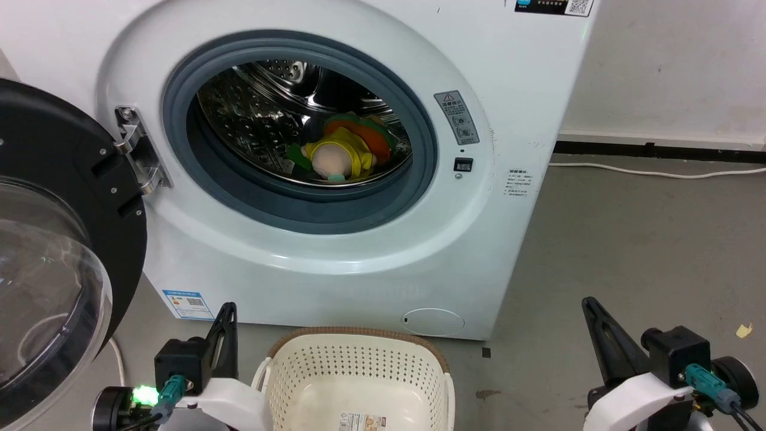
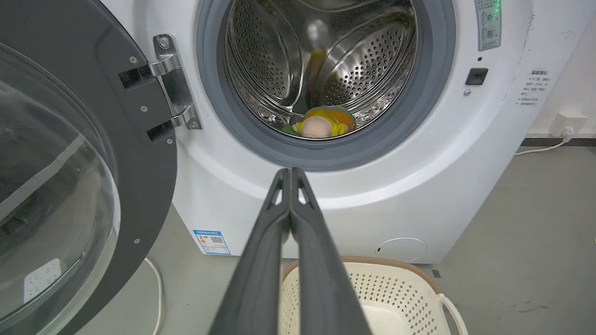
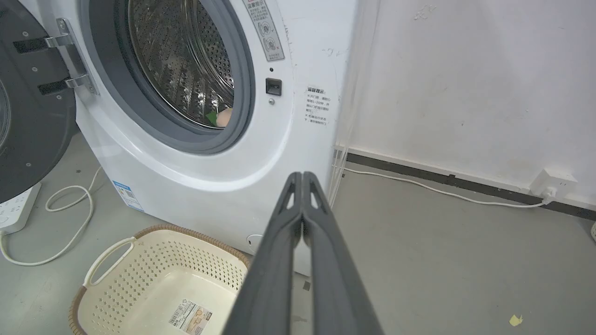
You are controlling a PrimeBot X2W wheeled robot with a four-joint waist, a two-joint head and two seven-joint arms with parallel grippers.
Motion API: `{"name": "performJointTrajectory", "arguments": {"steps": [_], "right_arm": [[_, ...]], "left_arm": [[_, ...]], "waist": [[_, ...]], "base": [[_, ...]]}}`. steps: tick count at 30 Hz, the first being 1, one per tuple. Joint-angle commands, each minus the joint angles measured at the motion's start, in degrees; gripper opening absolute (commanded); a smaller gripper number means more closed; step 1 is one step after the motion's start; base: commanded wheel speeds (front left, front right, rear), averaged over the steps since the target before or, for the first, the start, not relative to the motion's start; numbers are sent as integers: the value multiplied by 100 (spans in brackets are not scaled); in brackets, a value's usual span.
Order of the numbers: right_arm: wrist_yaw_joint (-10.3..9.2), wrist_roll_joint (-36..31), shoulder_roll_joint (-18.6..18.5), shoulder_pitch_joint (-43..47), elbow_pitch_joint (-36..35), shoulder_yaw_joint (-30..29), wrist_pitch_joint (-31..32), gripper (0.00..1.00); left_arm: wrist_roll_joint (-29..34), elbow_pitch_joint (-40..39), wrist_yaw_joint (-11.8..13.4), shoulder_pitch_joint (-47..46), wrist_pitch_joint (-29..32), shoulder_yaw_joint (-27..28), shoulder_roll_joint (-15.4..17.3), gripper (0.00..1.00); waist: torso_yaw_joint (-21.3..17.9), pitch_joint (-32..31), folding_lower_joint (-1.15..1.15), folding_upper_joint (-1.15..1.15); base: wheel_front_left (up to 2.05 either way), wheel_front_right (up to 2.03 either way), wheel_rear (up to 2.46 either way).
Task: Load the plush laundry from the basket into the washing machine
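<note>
The white washing machine [image 1: 371, 251] stands with its black-framed door [image 1: 54, 239] swung open to the left. Inside the steel drum [image 1: 263, 114] lie the yellow plush with a peach face [image 1: 336, 157] and, behind it, the orange burger plush [image 1: 371, 134]. The yellow plush [image 2: 321, 125] lies at the drum's front lip. The cream basket [image 1: 359, 374] sits on the floor before the washer, holding nothing but its bottom sticker [image 3: 191, 316]. My left gripper [image 2: 290, 172] is shut and bare, left of the basket. My right gripper [image 3: 302, 176] is shut and bare, off to the basket's right.
A white cable [image 1: 658, 173] runs along the grey floor by the wall to a socket [image 3: 554, 184]. A power strip [image 3: 14, 214] and looped cord [image 3: 70, 223] lie under the open door. A yellow scrap [image 1: 744, 330] lies on the floor at right.
</note>
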Motion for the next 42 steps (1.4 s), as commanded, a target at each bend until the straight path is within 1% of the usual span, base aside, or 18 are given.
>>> {"name": "performJointTrajectory", "arguments": {"steps": [1, 42], "right_arm": [[-5, -43, -8, -67, 15, -1, 8, 0], [-5, -43, -8, -67, 15, -1, 8, 0]], "left_arm": [[16, -30, -31, -89, 2, 13, -7, 0], [16, -30, -31, -89, 2, 13, -7, 0]], "waist": [[0, 0, 0, 0], [0, 0, 0, 0]], "base": [[0, 0, 0], [0, 0, 0]]}}
